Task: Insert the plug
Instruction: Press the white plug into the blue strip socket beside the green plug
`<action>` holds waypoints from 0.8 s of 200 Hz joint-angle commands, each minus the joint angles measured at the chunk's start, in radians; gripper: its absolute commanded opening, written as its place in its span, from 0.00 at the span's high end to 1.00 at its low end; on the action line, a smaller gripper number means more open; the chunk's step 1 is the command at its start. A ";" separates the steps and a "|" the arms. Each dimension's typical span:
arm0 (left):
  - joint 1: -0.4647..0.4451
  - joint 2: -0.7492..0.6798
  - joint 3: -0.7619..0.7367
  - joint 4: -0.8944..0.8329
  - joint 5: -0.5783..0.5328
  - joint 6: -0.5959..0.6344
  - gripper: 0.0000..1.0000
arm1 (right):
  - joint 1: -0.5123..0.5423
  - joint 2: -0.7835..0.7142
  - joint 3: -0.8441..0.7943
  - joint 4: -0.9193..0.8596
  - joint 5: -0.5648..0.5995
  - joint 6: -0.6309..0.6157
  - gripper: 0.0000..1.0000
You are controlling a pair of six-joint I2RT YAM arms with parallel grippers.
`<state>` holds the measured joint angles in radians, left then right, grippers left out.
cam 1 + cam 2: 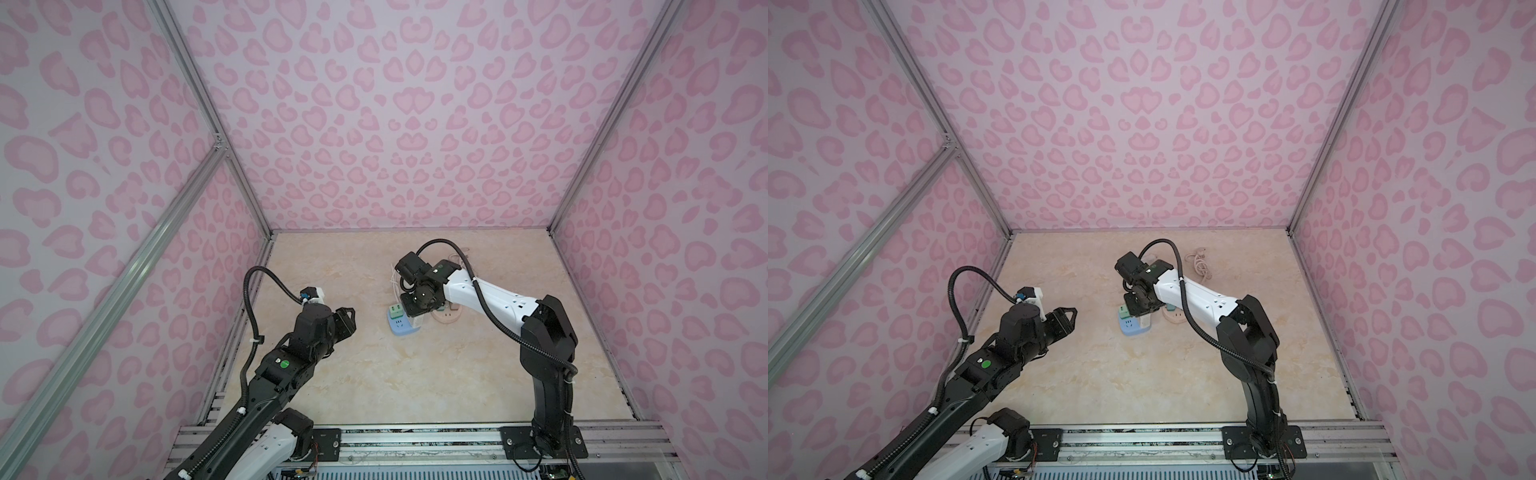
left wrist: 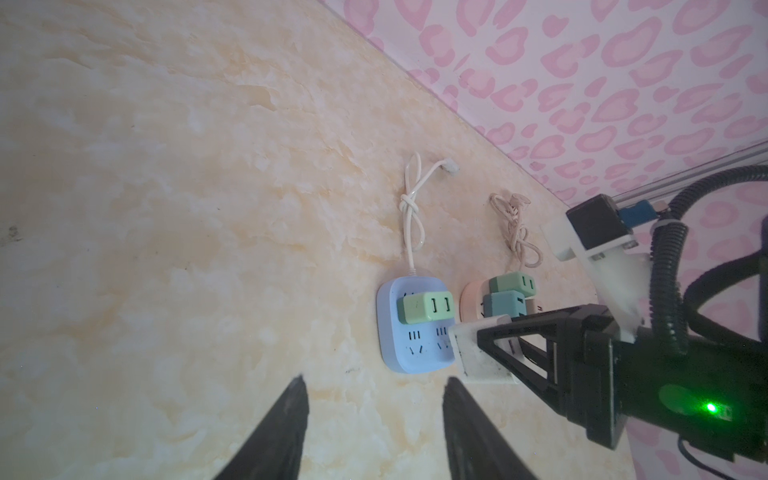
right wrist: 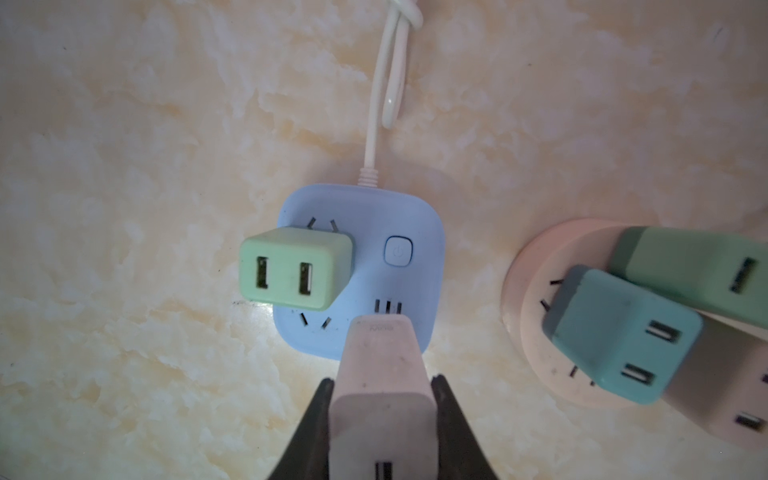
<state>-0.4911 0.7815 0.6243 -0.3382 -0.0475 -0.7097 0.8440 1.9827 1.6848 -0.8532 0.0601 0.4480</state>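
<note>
While the right gripper (image 1: 413, 318) hangs over the middle of the bench (image 1: 374, 386) in both top views, its wrist hides most of the pink plug (image 1: 417, 324), whose pale body shows only at the edge of the blue socket block (image 1: 400, 330). A green adapter (image 1: 395, 309) stands on that block's 12 o'clock side, a round pink socket block (image 1: 1174, 318) lies just beside it at 3 o'clock, and a beige cord (image 1: 1202, 266) is coiled toward 1 o'clock. The left gripper (image 1: 352, 319) hovers at 9 o'clock of the blue block, apart from it. In the left wrist view its fingers (image 2: 286, 428) stand partly apart with only bare bench between them, and a knotted white cord (image 2: 411, 220) runs from the blue block. In the right wrist view the two dark fingers (image 3: 316, 424) clamp the plug by its sides. Its far end meets the block's face at the corner socket just under three short slots, beside the green adapter and near the power button (image 3: 398, 250). The prongs are hidden, so how deep it sits cannot be told. A teal adapter (image 3: 619, 332) stands on the round block.
</note>
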 commanded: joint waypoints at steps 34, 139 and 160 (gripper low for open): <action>-0.001 0.004 -0.009 0.041 -0.014 0.004 0.45 | 0.001 0.046 -0.005 0.003 0.018 -0.002 1.00; 0.000 0.002 -0.011 0.037 -0.023 0.011 0.45 | 0.001 0.079 0.031 -0.045 0.026 -0.010 1.00; 0.000 0.003 -0.013 0.036 -0.025 0.010 0.45 | 0.004 0.105 0.051 -0.077 0.044 -0.009 1.00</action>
<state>-0.4911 0.7841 0.6159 -0.3237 -0.0551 -0.7090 0.8444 2.0567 1.7233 -0.8558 0.0784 0.4473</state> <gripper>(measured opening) 0.548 0.284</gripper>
